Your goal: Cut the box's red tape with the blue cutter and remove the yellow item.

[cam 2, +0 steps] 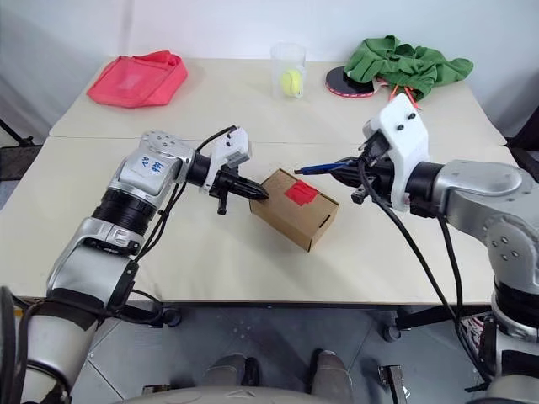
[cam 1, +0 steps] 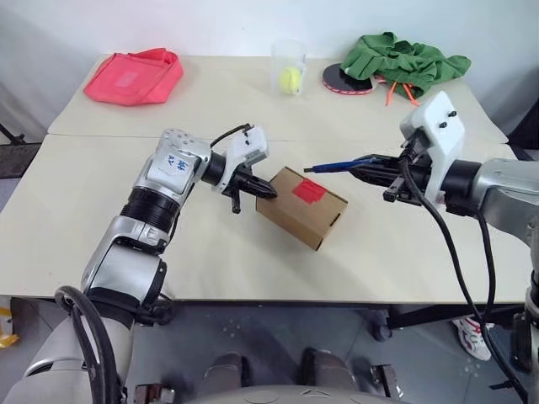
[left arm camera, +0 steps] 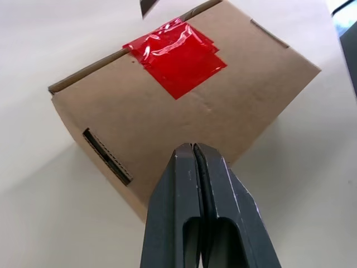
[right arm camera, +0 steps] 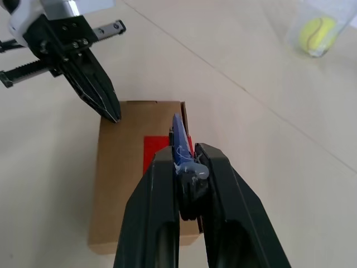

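Left eye view: the small brown cardboard box [cam 1: 301, 206] lay closed at the table's centre, its square red tape patch [cam 1: 309, 191] uncut. The left gripper [cam 1: 263, 188], shut and empty, was pressed on the box's edge; the right gripper [cam 1: 362, 167] was clamped on the slim blue cutter [cam 1: 333, 166], poised above the tape. Cutting and removal remained. No legible writing was seen.

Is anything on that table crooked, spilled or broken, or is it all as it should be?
Nothing is spilled or broken. The box sits at a slant to the table edge, its red tape wrinkled but uncut. The left tool, shut, rests its tip against the box's corner, while the right tool holds the blue cutter above the tape.
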